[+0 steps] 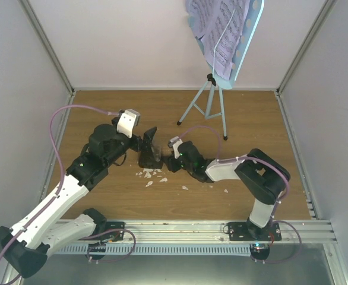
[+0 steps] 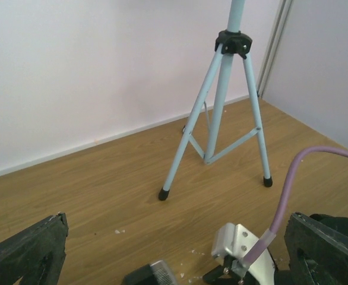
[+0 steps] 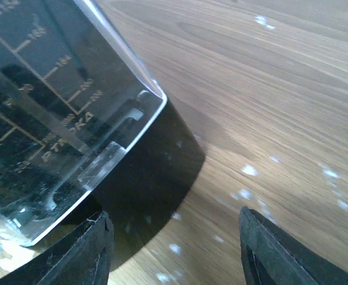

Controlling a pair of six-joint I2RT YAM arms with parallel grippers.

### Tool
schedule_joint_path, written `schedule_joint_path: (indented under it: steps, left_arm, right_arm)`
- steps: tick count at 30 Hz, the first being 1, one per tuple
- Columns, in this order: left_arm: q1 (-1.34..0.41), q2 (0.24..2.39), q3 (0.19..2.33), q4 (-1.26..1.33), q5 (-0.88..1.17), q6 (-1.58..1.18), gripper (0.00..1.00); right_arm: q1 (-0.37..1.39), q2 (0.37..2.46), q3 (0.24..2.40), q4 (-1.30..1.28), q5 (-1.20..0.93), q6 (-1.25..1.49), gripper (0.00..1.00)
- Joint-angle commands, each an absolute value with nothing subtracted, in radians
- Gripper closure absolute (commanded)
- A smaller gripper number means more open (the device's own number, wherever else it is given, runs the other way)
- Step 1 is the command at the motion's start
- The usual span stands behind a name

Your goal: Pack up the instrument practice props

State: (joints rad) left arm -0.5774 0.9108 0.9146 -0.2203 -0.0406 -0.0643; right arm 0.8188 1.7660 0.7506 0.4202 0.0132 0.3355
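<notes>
Music stand [image 1: 247, 47] top cropped; metronome [image 3: 55, 119] blurred, cropped. Left gripper [image 2: 175, 249] agape; right gripper [image 3: 171, 243] grip: cannot tell. Wood tabletop [image 1: 251, 124], crumbs [image 1: 150, 174], white walls [image 1: 132, 41].

Light blue music stand [image 1: 211, 107], with black hub and black foot caps. Its desk [image 1: 252, 35] was the same blue, dotted with small holes. The sheet-music pages [image 1: 212, 29] were lilac with black printed staves. The metronome [image 1: 148, 149] was black under a clear cover [image 3: 120, 89], with pale gold scale lines and numbers on its face. The table [image 1: 240, 200] was mid-brown wood grain, speckled with white crumbs [image 1: 150, 174]. The arms [image 1: 58, 199] had white shells and black joints, with purple cables [image 1: 54, 127]. The walls [image 1: 132, 41] were plain white.
</notes>
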Motion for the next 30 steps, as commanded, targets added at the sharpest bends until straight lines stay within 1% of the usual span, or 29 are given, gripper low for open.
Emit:
schedule_joint_path:
  steps: [1,12,19,27,30]
  left_arm:
    - [-0.583,0.892,0.898,-0.174,-0.088,-0.032,0.01]
    - [-0.581,0.842,0.864,-0.141,-0.134,-0.016,0.01]
    - [-0.578,0.812,0.843,-0.119,-0.152,-0.006,0.01]
    - [-0.571,0.810,0.838,-0.118,-0.157,-0.006,0.01]
    - [-0.568,0.808,0.835,-0.118,-0.157,-0.006,0.01]
  right_arm:
    - [0.869,1.849,0.845,0.471,-0.065,0.314,0.41]
    - [0.931,2.057,1.062,0.481,-0.153,0.308,0.43]
    - [0.969,2.189,1.258,0.431,-0.170,0.298,0.44]
    - [0.979,2.290,1.426,0.386,-0.184,0.308,0.44]
    - [0.988,2.288,1.437,0.385,-0.191,0.303,0.43]
